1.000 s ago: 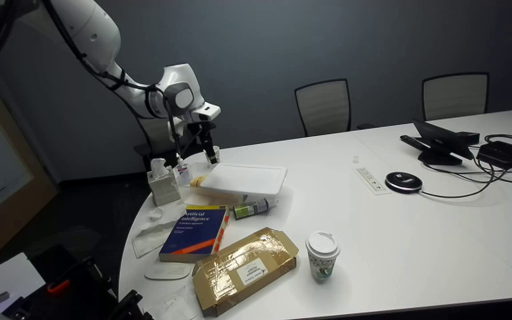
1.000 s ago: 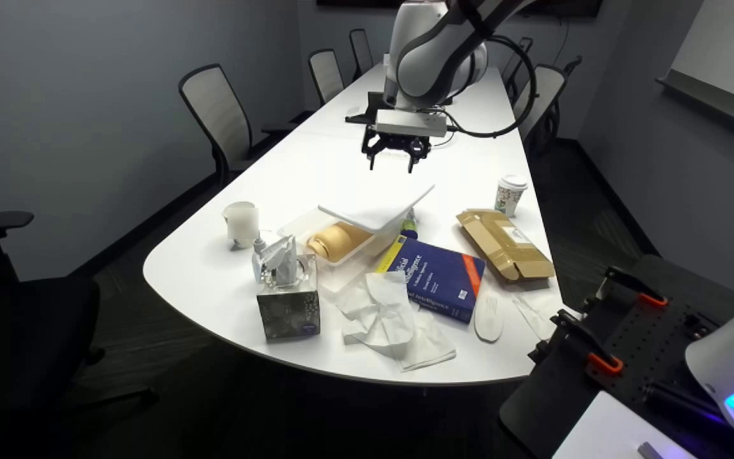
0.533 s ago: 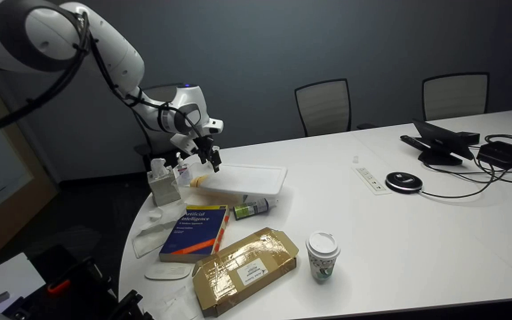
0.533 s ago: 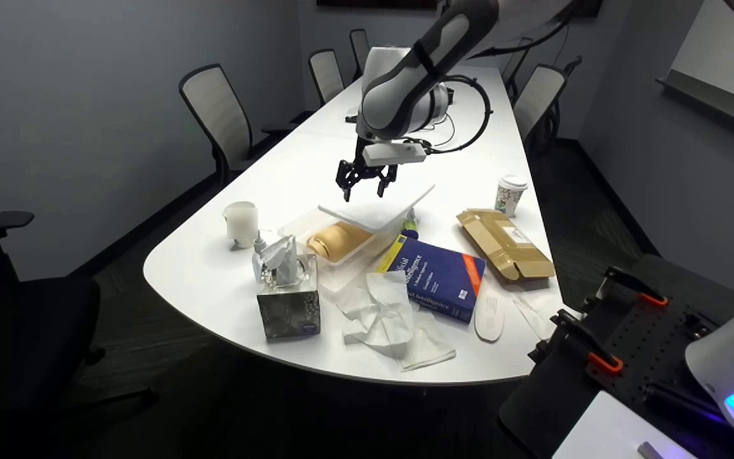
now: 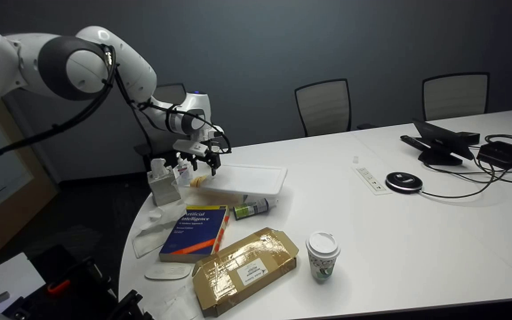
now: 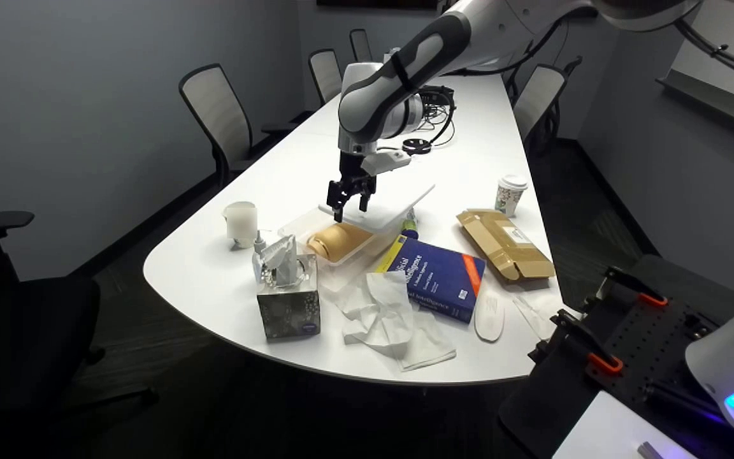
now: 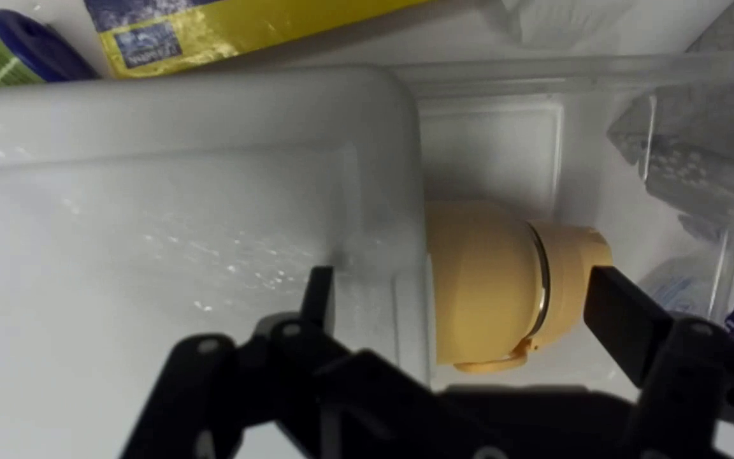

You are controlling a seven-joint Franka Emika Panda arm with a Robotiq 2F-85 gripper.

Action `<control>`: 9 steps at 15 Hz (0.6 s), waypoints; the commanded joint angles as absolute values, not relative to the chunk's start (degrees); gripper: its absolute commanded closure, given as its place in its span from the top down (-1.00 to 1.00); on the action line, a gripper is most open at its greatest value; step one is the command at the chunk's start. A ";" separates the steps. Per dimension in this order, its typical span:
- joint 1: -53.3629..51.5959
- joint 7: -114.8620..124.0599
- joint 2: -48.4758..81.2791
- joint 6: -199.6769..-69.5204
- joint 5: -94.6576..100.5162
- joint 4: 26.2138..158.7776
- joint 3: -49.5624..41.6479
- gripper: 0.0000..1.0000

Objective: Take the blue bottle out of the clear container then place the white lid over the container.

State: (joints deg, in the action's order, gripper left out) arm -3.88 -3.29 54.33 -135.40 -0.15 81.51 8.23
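Note:
The blue bottle (image 5: 254, 208), dark blue with a green part, lies on the table outside the container, beside the lid; its end shows in the wrist view (image 7: 29, 51). The clear container (image 7: 596, 69) holds a tan-orange bottle (image 7: 488, 280) lying on its side. The white lid (image 6: 383, 213) rests tilted across part of the container and the bottle in it. My gripper (image 6: 351, 212) is open and empty, low over the lid's edge. In the wrist view its fingers (image 7: 460, 280) straddle that edge, one above the lid, the other near the orange bottle's cap. I cannot tell whether they touch.
A tissue box (image 6: 287, 312) and a sanitizer bottle (image 5: 183, 172) stand close by the container. A white pitcher (image 6: 241, 223) is near it. A blue book (image 5: 196, 233), paper tissues (image 6: 383, 312), a cardboard box (image 5: 245, 269) and a paper cup (image 5: 322, 255) lie or stand around.
My gripper has come down and toward the container, over the lid's edge, and has turned somewhat. It stays open. The lid, container and bottles have not moved.

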 commanded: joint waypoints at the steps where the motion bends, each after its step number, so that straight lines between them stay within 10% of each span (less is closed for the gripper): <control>1: -3.90 -8.16 58.15 -127.62 -0.81 74.98 9.04 1.00; 9: -4.63 -9.72 62.28 -120.05 -1.54 67.19 9.62 1.00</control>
